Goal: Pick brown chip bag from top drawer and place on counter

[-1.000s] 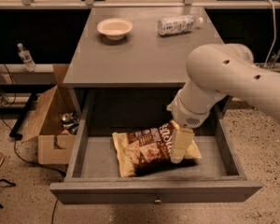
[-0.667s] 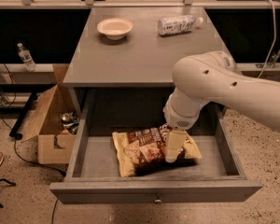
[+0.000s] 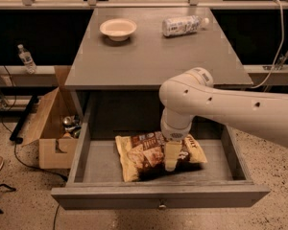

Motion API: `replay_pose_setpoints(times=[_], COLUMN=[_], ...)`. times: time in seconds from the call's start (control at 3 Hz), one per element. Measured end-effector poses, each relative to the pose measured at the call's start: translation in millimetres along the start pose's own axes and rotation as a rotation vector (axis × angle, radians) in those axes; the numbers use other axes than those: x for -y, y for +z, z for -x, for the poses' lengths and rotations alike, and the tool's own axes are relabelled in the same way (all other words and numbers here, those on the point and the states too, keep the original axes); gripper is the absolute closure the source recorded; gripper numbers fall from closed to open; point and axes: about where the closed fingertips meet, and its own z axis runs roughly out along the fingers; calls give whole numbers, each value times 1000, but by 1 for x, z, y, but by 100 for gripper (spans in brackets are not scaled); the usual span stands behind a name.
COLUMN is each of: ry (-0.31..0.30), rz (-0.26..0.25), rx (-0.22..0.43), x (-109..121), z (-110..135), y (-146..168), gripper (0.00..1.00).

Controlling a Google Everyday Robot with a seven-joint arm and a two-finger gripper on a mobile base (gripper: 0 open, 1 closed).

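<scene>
The brown chip bag (image 3: 146,155) lies flat in the open top drawer (image 3: 158,194), dark brown in the middle with pale yellow ends. My gripper (image 3: 171,158) hangs from the white arm (image 3: 221,104) and reaches down into the drawer. It sits over the middle of the bag, right at its surface. The arm comes in from the right and hides the bag's upper right part. The grey counter (image 3: 153,56) lies above the drawer.
A white bowl (image 3: 118,28) and a white-labelled plastic bottle (image 3: 182,25) lie at the back of the counter. An open cardboard box (image 3: 48,123) stands on the floor left of the cabinet, and a small bottle (image 3: 25,57) stands on a shelf at far left.
The arm has swung left and the gripper has moved from the bag's right end to over its middle. The bag has not visibly moved.
</scene>
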Motion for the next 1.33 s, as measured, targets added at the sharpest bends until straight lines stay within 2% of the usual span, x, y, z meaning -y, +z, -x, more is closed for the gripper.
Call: replay_pose_setpoints(times=[0.33, 0.67, 1.0, 1.33], ry=[13, 25, 63, 103], rz=[27, 57, 39, -38], rx=[23, 73, 191, 349], x=[-6, -15, -14, -9], z=[0, 4, 3, -6], y=[17, 26, 11, -35], gripper=[19, 42, 66, 88])
